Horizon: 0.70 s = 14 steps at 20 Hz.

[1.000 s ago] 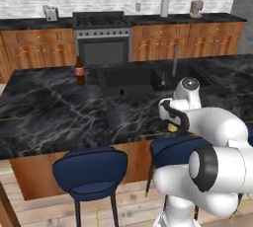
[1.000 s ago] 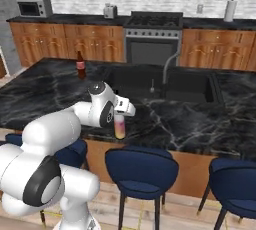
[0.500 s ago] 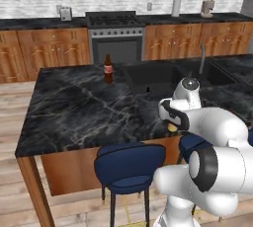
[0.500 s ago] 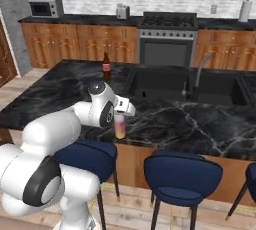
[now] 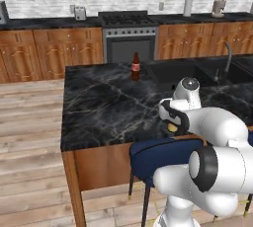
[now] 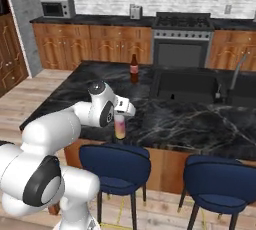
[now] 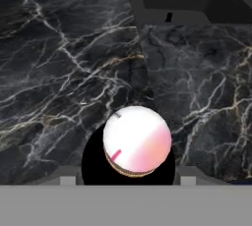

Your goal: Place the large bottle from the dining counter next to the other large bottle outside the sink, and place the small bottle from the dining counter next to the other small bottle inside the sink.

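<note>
My gripper (image 6: 121, 116) is shut on the large bottle (image 6: 120, 127), a pale bottle that hangs upright over the front edge of the dining counter (image 6: 70, 99). From the hand view its light cap (image 7: 138, 140) sits just below centre. In the left base view the gripper (image 5: 170, 121) sits low beside the arm's wrist. The other large bottle (image 6: 133, 69), dark brown with a red label, stands on the counter just left of the sink (image 6: 186, 86). A tiny black bottle, the other small bottle (image 7: 169, 17), stands inside the basin. The small bottle is out of view.
A curved grey faucet (image 6: 235, 74) rises at the sink's middle. Two blue stools (image 6: 116, 166) (image 6: 220, 184) stand under the counter's front edge, right below my hand. A stove (image 6: 182, 39) and wooden wall cabinets line the far wall. Wooden floor lies to the left.
The whole scene has slid to the right in both base views, so the base has moved. The arm keeps the same pose with the pale bottle in its grip.
</note>
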### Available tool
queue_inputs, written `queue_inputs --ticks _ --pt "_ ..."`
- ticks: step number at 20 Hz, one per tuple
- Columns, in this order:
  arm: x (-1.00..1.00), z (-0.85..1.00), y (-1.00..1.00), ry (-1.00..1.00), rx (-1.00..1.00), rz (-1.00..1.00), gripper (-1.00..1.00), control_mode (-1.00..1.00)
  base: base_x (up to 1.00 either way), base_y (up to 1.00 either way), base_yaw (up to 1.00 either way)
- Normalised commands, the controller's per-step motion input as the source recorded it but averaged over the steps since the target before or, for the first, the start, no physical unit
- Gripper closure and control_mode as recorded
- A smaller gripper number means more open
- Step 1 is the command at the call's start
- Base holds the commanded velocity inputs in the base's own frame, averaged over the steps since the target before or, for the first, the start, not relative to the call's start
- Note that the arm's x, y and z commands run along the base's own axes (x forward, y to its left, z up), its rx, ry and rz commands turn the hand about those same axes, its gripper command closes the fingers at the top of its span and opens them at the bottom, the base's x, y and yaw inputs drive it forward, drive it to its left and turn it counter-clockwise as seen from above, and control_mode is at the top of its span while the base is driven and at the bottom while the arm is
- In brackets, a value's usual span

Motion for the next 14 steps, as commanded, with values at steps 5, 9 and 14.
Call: queue_inputs --ticks 5,9,14 --pt "0.0 0.0 0.0 0.0 0.0 0.0 1.0 1.0 0.0 0.72 0.0" --pt "0.0 0.0 0.0 0.0 0.0 0.0 1.0 1.0 0.0 0.72 0.0" --pt "0.0 0.0 0.0 0.0 0.0 0.0 1.0 1.0 0.0 0.73 0.0"
